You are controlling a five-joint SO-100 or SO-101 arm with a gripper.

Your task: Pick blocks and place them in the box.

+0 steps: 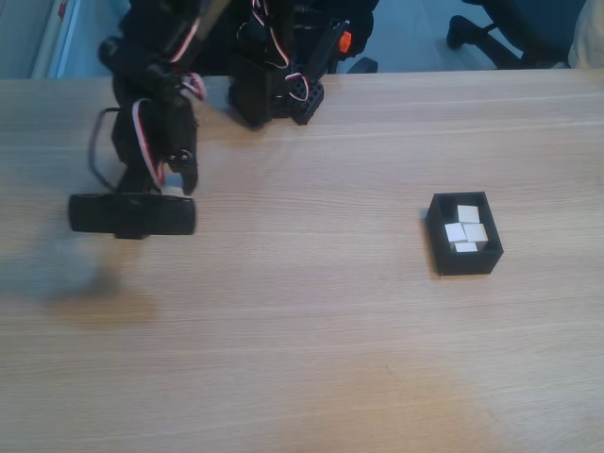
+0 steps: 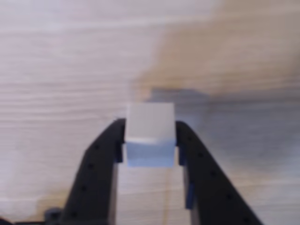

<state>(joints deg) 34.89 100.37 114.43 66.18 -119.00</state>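
Observation:
One white block (image 2: 150,133) sits clamped between the two black fingers (image 2: 105,157) of my gripper (image 2: 150,140), which is shut on it. Its shadow falls on the wood just beyond it. In the fixed view the gripper (image 1: 176,185) hangs over the left part of the table with a bit of the white block (image 1: 171,192) showing at its tip. Far to the right stands the black box (image 1: 440,236), open at the top, with several white blocks (image 1: 467,230) inside.
The arm's black base (image 1: 278,90) stands at the table's back edge. The black wrist camera (image 1: 132,215) juts out below the gripper. A light wooden table (image 1: 311,340) spreads between gripper and box. A chair base (image 1: 481,28) stands beyond the far edge.

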